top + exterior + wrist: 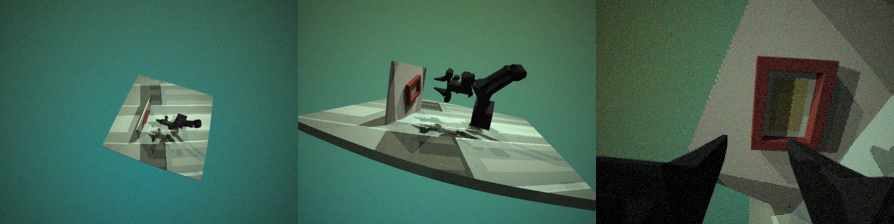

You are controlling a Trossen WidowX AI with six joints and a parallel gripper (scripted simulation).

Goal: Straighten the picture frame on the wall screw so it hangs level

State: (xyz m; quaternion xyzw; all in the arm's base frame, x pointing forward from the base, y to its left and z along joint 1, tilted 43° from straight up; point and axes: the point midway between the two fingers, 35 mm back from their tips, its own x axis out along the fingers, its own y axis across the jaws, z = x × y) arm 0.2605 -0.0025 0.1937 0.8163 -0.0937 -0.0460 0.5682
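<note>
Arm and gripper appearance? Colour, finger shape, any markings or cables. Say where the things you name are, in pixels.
Arm (190, 123) (499, 80): black, chunky rounded segments. Gripper (434, 83) (757, 141): black, two wedge-shaped fingers tapering to narrow tips. Base block: dark, purplish patch. No markings or cables discernible; too dark to rule out.
</note>
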